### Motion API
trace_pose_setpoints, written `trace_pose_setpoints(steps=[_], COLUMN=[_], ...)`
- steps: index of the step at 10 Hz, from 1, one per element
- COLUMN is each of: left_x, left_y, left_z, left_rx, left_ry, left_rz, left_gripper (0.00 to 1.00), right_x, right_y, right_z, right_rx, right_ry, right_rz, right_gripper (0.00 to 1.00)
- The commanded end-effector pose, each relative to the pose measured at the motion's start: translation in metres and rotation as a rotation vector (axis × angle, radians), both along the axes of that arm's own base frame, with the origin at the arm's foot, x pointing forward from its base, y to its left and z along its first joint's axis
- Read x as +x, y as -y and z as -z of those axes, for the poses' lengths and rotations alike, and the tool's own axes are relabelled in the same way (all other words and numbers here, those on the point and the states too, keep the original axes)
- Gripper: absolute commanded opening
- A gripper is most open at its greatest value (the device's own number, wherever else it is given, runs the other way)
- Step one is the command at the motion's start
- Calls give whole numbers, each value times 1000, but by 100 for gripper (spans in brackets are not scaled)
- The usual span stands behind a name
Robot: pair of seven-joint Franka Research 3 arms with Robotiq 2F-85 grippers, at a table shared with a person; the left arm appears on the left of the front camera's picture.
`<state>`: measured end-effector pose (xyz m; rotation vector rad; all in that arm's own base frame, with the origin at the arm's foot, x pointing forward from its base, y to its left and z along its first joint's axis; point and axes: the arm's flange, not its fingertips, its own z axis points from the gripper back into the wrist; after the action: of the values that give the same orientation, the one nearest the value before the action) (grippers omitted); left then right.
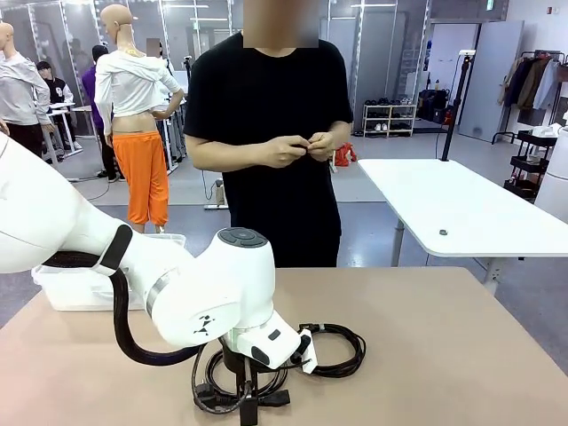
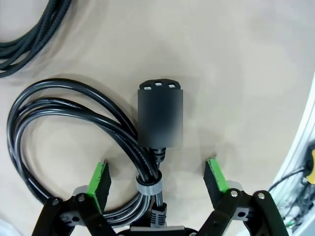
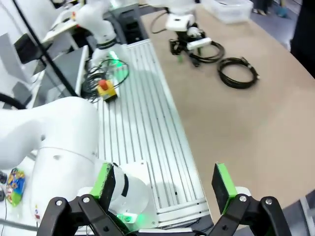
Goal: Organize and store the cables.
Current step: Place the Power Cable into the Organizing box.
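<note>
Front view: the job looks to be at an early stage. Two coils of thin black cable lie loose on the tan tabletop (image 1: pixel 444 355). One coil, the wound black cable with plug ends (image 1: pixel 217 390), sits directly under the white left arm (image 1: pixel 213 293). The second black coil (image 1: pixel 335 348) lies just beside it, toward the middle. A clear plastic box (image 1: pixel 80 288), probably where the cables are to be stored, stands at the tabletop's left, behind the arm. Whether it holds anything I cannot tell. The left arm bends steeply down with its wrist low over the nearer coil. The person's hands (image 1: pixel 302 146) are together at chest height, handling something small.

Left wrist view: the left arm's fingers (image 2: pixel 98 179) stand wide apart, holding nothing. They straddle the coil's bound neck, where a grey strap (image 2: pixel 148 189) gathers the strands. The green pads are clear of the cord on both sides. The black plug (image 2: pixel 160 118) points away from the camera, flat on the tabletop.

Right wrist view: the right arm's fingers (image 3: pixel 106 179) are spread and empty. They hang over the ribbed metal base (image 3: pixel 147 113) at the tabletop's near edge, well apart from both coils, which lie far across.
</note>
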<state>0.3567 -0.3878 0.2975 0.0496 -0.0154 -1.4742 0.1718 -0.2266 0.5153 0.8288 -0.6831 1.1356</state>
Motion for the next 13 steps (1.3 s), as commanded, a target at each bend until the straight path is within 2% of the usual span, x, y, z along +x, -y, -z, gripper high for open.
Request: trace_pose_setpoints(steps=[1,2,3,4,5,6,9,13], left_x=[-3,-4,-5,-5,-4,-5,-11,-22], left_y=[-3,-5,-6,-6,-7,-8,-15,-32], left_z=[3,2,2,2,3,2,-9,-39], left_rx=[3,-1,-2,-4,-7,-4,-28,-47], left_ry=[0,-6,-15,-17,-19,-19,-10,-13], left_rz=[-8,-6,-9,-11,-17,-22,-3,10], left_gripper=[96,96,81,58,22,0,2,0], right_x=[0,-2,-2,-1,-1,-1,-1,-1], right_y=[12,10,7,5,6,0,0,0], right_z=[-3,-2,2,3,4,4,4,4], right_rx=[71,102,105,98,96,92,92,92], right_ry=[70,73,67,59,66,59,59,59], right_rz=[-128,-183,-213,-185,-200,-188,-188,-188], right_gripper=[100,100,100,100,100,100,100,100])
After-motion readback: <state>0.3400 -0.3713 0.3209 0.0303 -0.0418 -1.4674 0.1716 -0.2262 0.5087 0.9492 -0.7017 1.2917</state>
